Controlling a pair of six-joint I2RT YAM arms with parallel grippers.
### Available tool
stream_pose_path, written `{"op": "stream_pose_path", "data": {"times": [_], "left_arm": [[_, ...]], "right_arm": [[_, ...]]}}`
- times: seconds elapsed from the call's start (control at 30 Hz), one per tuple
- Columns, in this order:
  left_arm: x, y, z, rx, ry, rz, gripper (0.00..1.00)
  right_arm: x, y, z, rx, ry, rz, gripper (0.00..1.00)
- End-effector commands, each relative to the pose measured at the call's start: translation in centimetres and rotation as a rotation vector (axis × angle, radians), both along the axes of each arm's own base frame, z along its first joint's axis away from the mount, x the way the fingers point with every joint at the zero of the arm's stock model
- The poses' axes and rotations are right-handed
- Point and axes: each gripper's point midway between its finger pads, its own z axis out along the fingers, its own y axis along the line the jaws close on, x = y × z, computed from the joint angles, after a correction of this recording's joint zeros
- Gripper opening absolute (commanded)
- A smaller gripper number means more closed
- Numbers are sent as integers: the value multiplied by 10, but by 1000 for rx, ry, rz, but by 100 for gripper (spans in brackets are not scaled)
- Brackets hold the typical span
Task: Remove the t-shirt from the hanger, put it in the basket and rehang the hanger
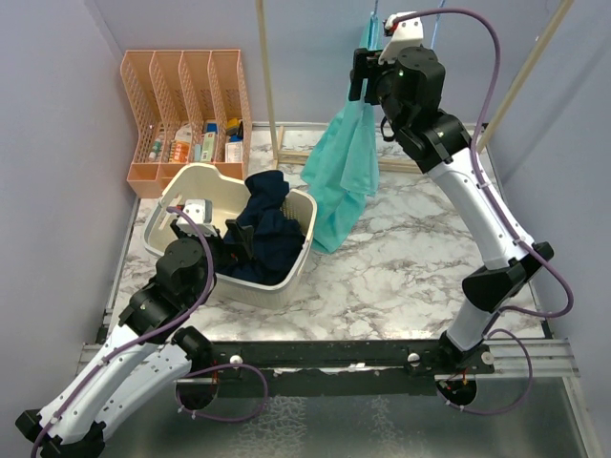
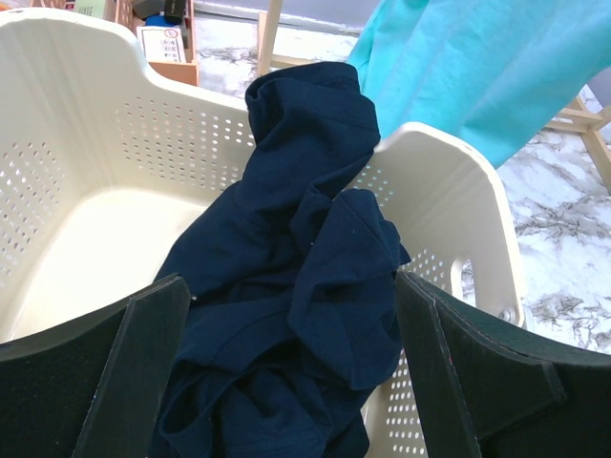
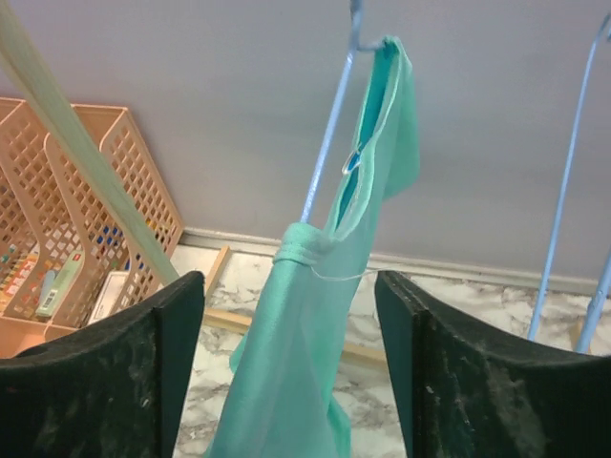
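Observation:
A teal t-shirt [image 1: 344,176] hangs bunched from a thin blue hanger [image 3: 329,134] at the back of the table. Its neck and one shoulder are still hooked near the hanger's top. My right gripper [image 1: 359,74] is raised high beside it. In the right wrist view, the right gripper [image 3: 288,281] stands open, and the t-shirt [image 3: 305,363] hangs between the fingers with a gap on each side. My left gripper [image 2: 291,286] is open over a cream laundry basket [image 2: 57,57], just above a crumpled navy garment [image 2: 286,239] and not gripping it.
An orange slotted organiser [image 1: 186,105] with small items stands at the back left. The wooden rack's post [image 1: 267,76] and base bar [image 1: 296,157] stand behind the basket [image 1: 205,172]. Another blue hanger wire [image 3: 563,191] hangs to the right of the t-shirt.

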Motion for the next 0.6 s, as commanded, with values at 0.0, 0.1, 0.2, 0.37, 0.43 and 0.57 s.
{"op": "stream_pose_path", "data": {"times": [0.0,0.1,0.2,0.37,0.43,0.57], "left_arm": [[0,-5,5,-25,-16,-21,91],[-1,-5,6,-28,-18,-25,91],[-2,-5,7,-31,-22,-27,91],[-3,-5,8,-39,-26,-33,91],[-3,-6,8,-38,-27,-35,91],[-3,-6,8,-38,-27,-40,91]], "right_arm": [[-3,-9,-15,20,91,-29,74],[2,-10,-17,23,114,-42,71],[8,-13,-19,28,141,-62,53],[9,-20,-20,43,153,-75,20],[12,-25,-25,45,171,-74,21],[13,-26,-32,36,184,-63,13]]}}
